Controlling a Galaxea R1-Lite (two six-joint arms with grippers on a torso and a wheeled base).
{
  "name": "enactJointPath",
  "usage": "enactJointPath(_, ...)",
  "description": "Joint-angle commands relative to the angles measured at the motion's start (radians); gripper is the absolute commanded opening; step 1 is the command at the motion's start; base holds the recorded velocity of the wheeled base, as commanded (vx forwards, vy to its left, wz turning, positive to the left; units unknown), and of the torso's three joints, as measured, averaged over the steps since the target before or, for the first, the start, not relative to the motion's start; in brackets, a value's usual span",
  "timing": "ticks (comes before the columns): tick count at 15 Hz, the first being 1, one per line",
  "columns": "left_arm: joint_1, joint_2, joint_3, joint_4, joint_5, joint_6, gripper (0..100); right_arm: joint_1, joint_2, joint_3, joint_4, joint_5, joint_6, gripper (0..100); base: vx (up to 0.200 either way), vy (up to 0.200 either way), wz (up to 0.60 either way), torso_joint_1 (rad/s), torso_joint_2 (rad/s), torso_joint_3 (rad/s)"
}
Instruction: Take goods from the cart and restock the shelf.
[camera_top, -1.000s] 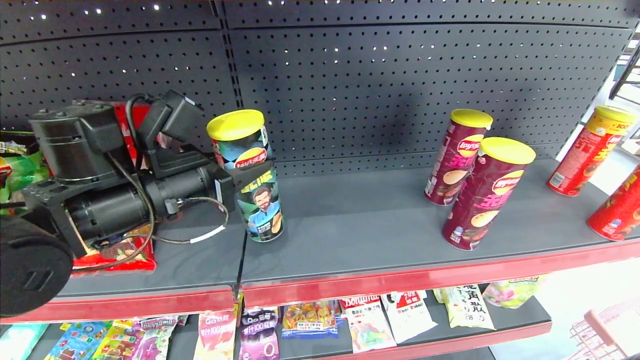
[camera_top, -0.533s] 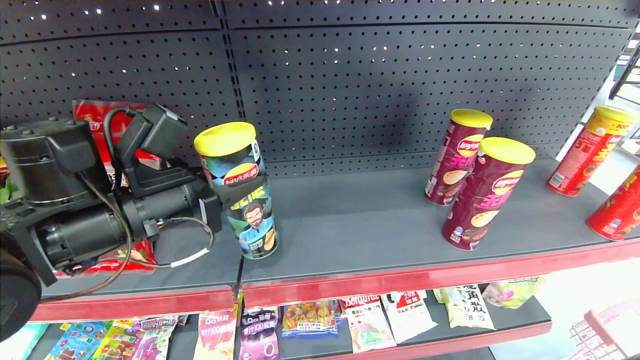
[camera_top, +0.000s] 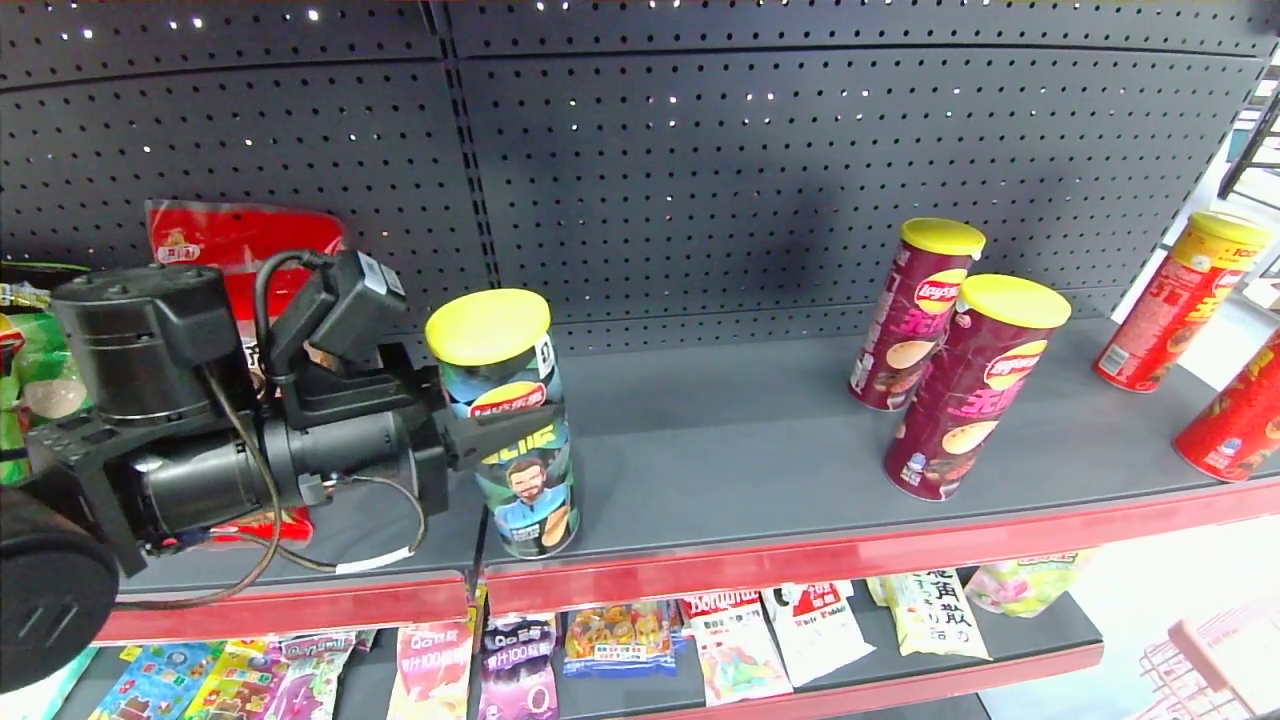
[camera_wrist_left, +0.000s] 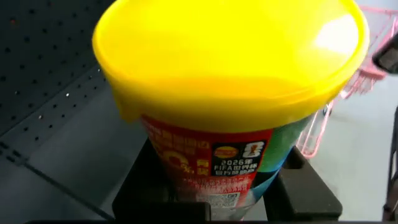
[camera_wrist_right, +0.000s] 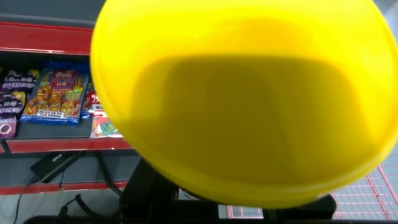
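Yellow-lidded green canister (camera_top: 515, 440) upright at matte shelf (camera_top: 760, 450) edge — left fingers (camera_top: 495, 432) clamp it; right fingers (camera_wrist_right: 146, 190) hold another glossy-lidded tube (camera_wrist_right: 249, 99).

Head above shelf (camera_top: 760, 440); wrists close-up.

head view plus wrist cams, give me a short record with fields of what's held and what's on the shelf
left hand: shut on green can, upright
green can place: near shelf front edge, contact unclear
right hand: shut on yellow-lid can
shelf stock: two purple cans, two red cans, red bag
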Motion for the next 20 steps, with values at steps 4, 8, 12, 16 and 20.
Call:
enactJointPath(4, 0.01, 0.115, -0.035, -0.011, -0.106, 0.025, 0, 0.001, -0.002, -0.001, 0.0, 0.001, 0.0, 0, 0.0, 0.0, 0.0, 0.0, 0.0, 0.0)
enactJointPath(8, 0.017, 0.152, -0.047, -0.013, -0.14, 0.029, 0, 0.001, -0.002, -0.001, -0.002, 0.001, 0.0, 0, 0.0, 0.0, 0.0, 0.0, 0.0, 0.0)
enactJointPath(12, 0.033, 0.172, -0.087, -0.011, -0.138, 0.022, 0, 0.001, -0.002, -0.001, -0.002, 0.001, 0.0, 0, 0.0, 0.0, 0.0, 0.0, 0.0, 0.0)
enactJointPath(16, 0.077, 0.176, -0.109, -0.008, -0.143, 0.015, 0, 0.001, -0.002, 0.007, -0.002, 0.001, 0.0, 0, 0.0, 0.0, 0.0, 0.0, 0.0, 0.0)
enactJointPath(20, 0.091, 0.193, -0.106, -0.011, -0.18, 0.022, 0, 0.001, 0.003, 0.008, -0.002, 0.003, 0.0, 0, 0.0, 0.0, 0.0, 0.0, 0.0, 0.0)
